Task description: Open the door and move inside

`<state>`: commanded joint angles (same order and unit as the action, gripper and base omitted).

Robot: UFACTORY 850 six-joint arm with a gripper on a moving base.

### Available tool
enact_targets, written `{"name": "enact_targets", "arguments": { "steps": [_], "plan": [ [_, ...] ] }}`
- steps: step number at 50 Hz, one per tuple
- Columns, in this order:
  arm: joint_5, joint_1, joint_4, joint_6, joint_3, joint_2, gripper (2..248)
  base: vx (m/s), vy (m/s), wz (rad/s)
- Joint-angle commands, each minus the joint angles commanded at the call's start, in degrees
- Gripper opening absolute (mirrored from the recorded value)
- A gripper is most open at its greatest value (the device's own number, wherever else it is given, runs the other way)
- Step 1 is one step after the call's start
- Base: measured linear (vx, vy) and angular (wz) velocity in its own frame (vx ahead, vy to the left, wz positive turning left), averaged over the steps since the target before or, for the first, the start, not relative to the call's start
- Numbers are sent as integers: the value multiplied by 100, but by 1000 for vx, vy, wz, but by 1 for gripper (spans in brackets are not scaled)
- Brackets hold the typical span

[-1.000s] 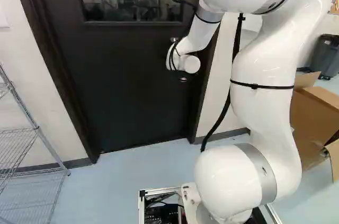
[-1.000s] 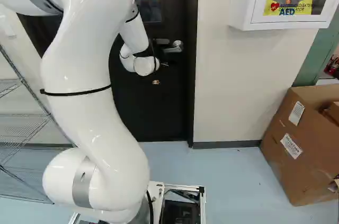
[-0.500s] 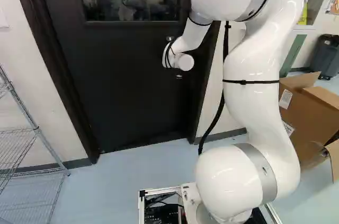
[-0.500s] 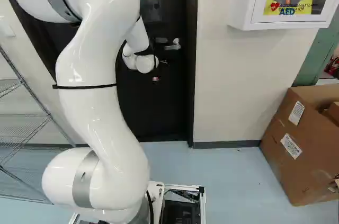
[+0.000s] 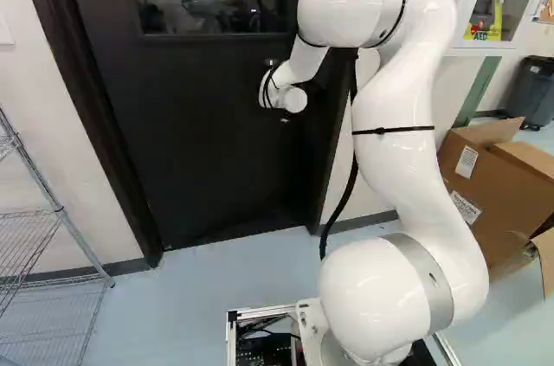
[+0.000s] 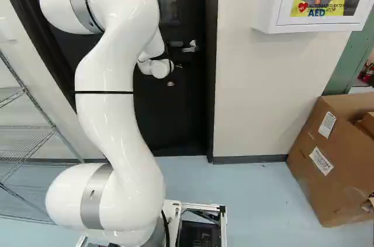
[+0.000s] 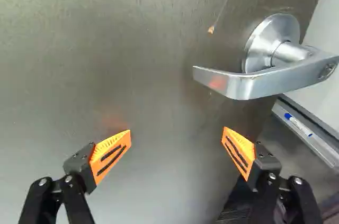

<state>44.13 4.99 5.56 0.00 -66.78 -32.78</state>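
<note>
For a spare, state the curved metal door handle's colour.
The handle is silver, clearest in the wrist view.

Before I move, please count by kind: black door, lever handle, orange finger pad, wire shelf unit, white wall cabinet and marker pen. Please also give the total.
Black door: 1
Lever handle: 1
Orange finger pads: 2
Wire shelf unit: 1
White wall cabinet: 1
Marker pen: 1
Total: 7

door handle (image 7: 265, 83): glossy metal | door (image 7: 143, 65): satin | box (image 6: 347, 171): matt cardboard | arm (image 6: 108, 121): glossy
</note>
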Motion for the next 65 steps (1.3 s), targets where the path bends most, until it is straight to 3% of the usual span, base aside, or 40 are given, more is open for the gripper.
{"name": "enact_targets", "arguments": {
  "steps": [26, 65],
  "plan": [
    [-1, 202, -68, 0, 334, 256, 247, 0, 0, 0],
    [-275, 721, -1707, 0, -215, -161, 247, 0, 0, 0]
  ]
}}
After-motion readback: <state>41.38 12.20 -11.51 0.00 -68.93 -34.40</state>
